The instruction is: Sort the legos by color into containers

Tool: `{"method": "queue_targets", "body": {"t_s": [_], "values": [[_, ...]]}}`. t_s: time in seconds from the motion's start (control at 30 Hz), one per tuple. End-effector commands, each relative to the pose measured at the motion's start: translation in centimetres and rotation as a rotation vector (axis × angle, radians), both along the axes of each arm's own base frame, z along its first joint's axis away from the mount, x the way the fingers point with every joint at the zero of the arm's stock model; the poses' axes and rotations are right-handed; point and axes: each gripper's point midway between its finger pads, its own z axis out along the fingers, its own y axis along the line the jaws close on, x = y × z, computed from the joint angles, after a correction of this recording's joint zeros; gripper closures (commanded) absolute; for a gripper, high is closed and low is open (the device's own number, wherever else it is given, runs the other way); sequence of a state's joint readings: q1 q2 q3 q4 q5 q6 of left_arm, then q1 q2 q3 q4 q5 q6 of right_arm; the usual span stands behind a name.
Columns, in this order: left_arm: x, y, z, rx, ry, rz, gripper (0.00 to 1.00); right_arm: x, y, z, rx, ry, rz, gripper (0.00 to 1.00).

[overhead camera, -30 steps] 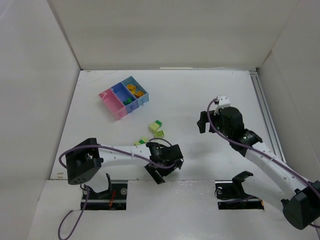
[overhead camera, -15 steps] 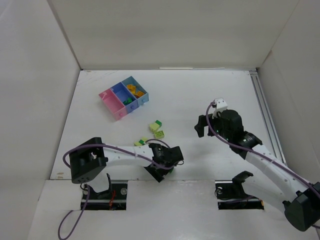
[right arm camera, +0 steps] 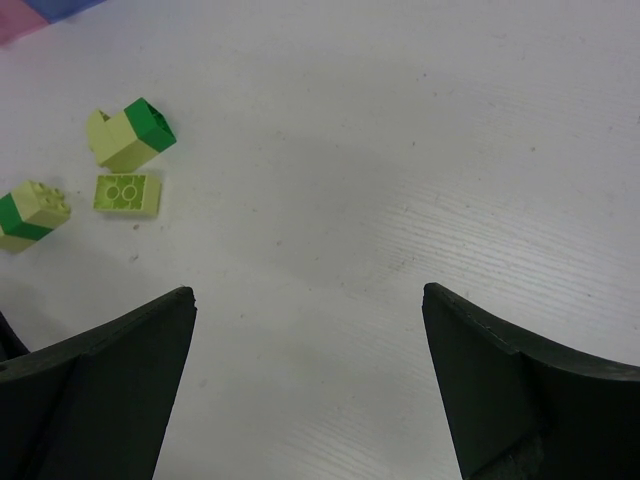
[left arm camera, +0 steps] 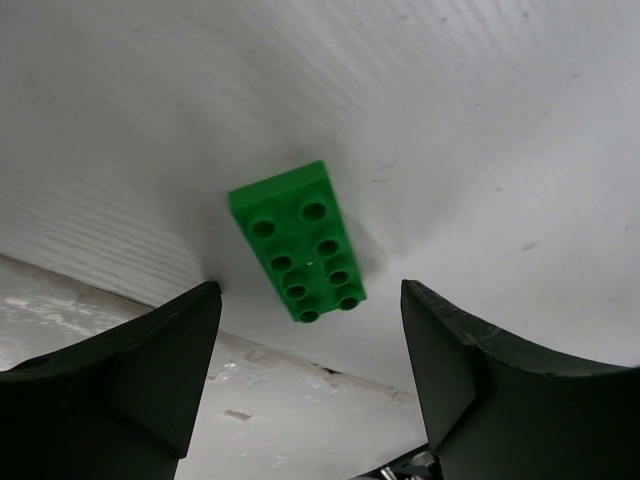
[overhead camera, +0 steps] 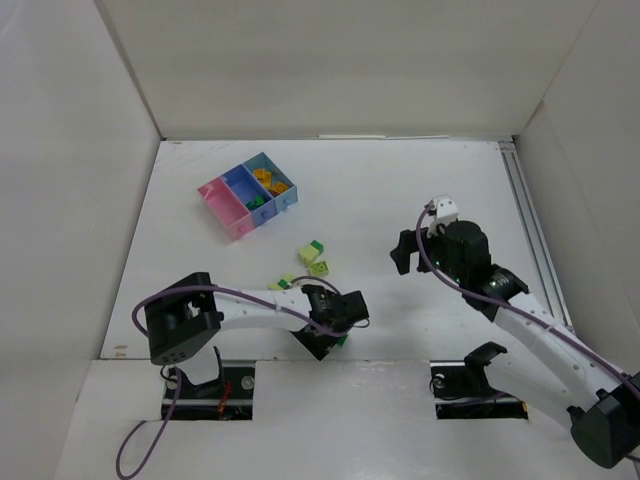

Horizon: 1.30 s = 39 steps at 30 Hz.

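The white table [overhead camera: 400, 190] leaves open room ahead of my right gripper [right arm camera: 308, 300], jaws spread wide, while my left gripper [left arm camera: 308, 322] straddles a green brick [left arm camera: 297, 240] untouched, jaws parted, the table's near edge just behind.

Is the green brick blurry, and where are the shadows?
Left wrist view: the green brick is sharp, with clear studs and a soft shadow on its left side. Right wrist view: the lime brick is sharp too, and a faint grey shadow crosses the table. Top view: even light, no glare.
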<state>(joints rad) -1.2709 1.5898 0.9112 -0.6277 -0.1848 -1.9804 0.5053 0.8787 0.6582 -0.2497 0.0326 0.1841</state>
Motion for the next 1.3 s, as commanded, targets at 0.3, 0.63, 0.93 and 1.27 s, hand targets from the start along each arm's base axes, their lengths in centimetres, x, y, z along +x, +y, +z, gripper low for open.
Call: {"method": "queue_targets", "body": {"t_s": [0.3,0.63,0.93,1.27], "values": [[1.5,1.5,-2.4,0.101,0.11,0.384,0.42,-0.4,-0.6,1.5,0.007,-0.067,-0.02,0.0],[0.2,2.6,-4.1,0.165,0.252,0.353,0.62,-0.7,-1.3,2.2,-0.005,-0.095,-0.054,0.0],[0.9,2.6,-3.1,0.185,0.231,0.324,0.8,-0.8,-1.5,2.2,-0.008,-0.097,-0.063,0.0],[9.1,2.2,8.3,0.178,-0.152,0.281,0.87,-0.6,-2.8,2.9,-0.021,-0.127,-0.125,0.0]]}}
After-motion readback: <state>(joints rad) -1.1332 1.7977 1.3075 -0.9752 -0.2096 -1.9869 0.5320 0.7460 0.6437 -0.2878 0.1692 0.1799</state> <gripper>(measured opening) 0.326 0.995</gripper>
